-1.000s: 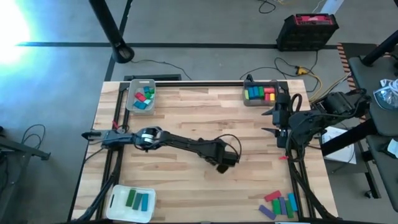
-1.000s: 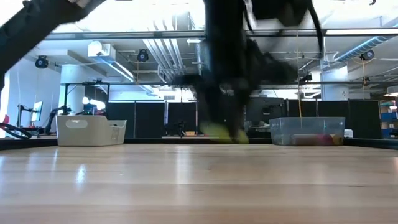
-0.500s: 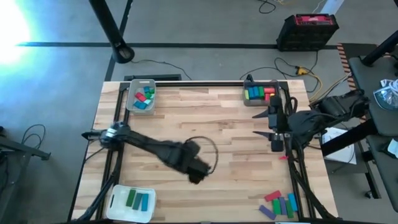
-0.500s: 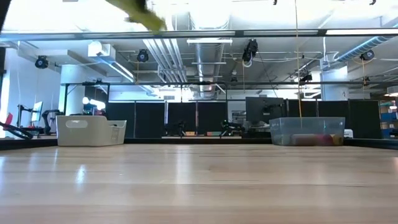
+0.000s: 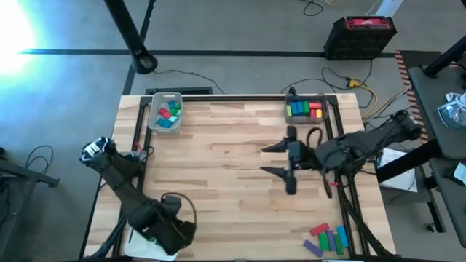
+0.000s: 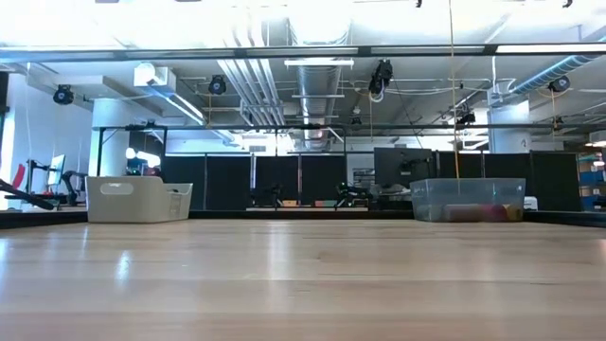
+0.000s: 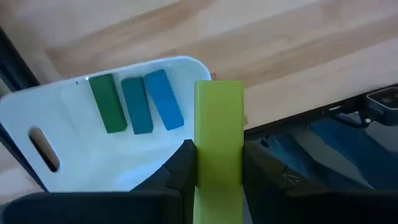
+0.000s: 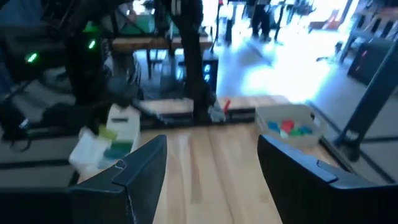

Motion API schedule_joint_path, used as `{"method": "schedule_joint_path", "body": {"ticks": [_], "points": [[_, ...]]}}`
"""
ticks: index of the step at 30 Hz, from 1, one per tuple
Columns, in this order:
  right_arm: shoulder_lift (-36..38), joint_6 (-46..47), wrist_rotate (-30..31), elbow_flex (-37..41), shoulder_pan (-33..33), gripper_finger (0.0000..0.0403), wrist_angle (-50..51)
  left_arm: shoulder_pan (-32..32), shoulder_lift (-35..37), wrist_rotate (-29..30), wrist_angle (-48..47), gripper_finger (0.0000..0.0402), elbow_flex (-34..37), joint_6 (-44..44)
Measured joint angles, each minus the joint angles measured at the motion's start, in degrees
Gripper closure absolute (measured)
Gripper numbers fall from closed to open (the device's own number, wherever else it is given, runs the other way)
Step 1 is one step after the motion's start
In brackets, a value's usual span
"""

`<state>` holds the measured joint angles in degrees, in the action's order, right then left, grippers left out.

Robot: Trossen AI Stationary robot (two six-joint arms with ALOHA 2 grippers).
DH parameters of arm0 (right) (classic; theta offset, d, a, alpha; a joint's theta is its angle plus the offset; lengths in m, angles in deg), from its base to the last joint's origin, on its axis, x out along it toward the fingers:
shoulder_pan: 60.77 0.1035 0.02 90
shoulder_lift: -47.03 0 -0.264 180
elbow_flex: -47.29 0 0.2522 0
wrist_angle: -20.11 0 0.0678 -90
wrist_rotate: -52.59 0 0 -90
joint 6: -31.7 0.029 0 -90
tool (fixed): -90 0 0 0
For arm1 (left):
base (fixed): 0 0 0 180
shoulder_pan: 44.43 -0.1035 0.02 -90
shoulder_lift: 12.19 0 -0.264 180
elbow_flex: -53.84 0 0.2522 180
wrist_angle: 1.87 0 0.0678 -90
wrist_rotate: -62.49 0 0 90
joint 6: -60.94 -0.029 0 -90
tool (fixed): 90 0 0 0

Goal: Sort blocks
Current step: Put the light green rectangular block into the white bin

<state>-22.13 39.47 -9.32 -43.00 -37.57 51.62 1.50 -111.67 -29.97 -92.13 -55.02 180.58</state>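
My left gripper (image 5: 175, 233) hangs over the white tray (image 7: 68, 162) at the table's near left corner, shut on a yellow-green bar block (image 7: 217, 124). In that tray lie a green (image 7: 107, 102), a teal (image 7: 135, 104) and a blue bar (image 7: 165, 98), side by side on its floor. My right gripper (image 5: 274, 160) stands open above the table's middle right, with nothing between its fingers (image 8: 146, 165). Loose blocks (image 5: 328, 239) lie on the table near its front right corner. My left gripper pinches the yellow-green bar by its two long sides (image 7: 198, 155) between the two fingers. The bar lies along the fingers and sticks out past their tips. The fingers point down at a slant. The bar is lifted clear, over the tray's rim.
A grey bin (image 5: 165, 113) with blocks stands at the far left and a clear bin (image 5: 306, 109) with blocks at the far right; both show in the low view too (image 6: 137, 199) (image 6: 469, 199). Bare wood lies between them.
My left gripper has swung from the table's middle toward the near left corner, carrying the yellow-green bar, and now hangs over the white tray. My right gripper has gone from the right edge toward the table's middle, still open.
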Motion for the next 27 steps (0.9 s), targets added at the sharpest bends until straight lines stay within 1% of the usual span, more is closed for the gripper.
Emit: {"method": "schedule_joint_path", "body": {"ticks": [3,6,8,11,14,17,20,24,27], "points": [[-3.1,-3.7,0.4,-0.2,-0.5,0.0168,-4.7,1.4,0.0,-0.7,0.4,0.0323,0.0,3.2],[-5.7,-5.8,0.4,-1.4,-1.8,0.0174,-7.3,2.7,0.1,-5.5,0.5,0.0323,0.0,6.1],[-6.9,-5.8,0.4,-2.1,-2.6,0.0178,-6.8,3.8,0.1,-7.7,0.9,0.0323,0.7,8.7],[-7.2,-5.5,0.4,-2.7,-2.8,0.0182,-2.7,5.2,0.1,-10.6,3.0,0.0323,2.1,12.6],[-5.6,-4.3,-0.1,-2.8,-2.7,0.0183,-0.2,5.9,0.1,-15.3,7.5,0.0323,5.5,13.5],[-2.2,-3.1,-0.9,-2.9,-2.7,0.0183,2.2,6.1,0.1,-18.3,12.3,0.0323,9.6,13.7],[1.2,-2.9,-1.1,-2.9,-2.8,0.0183,5.0,6.0,0.1,-18.5,16.1,0.0323,13.9,13.5],[5.1,-4.4,-1.1,-2.9,-2.8,0.0184,8.6,5.8,0.1,-18.2,18.1,0.0323,18.6,13.1],[7.0,-5.2,-1.1,-2.9,-2.8,0.0182,10.5,5.7,0.1,-20.7,18.0,0.0323,22.0,14.0]]}}
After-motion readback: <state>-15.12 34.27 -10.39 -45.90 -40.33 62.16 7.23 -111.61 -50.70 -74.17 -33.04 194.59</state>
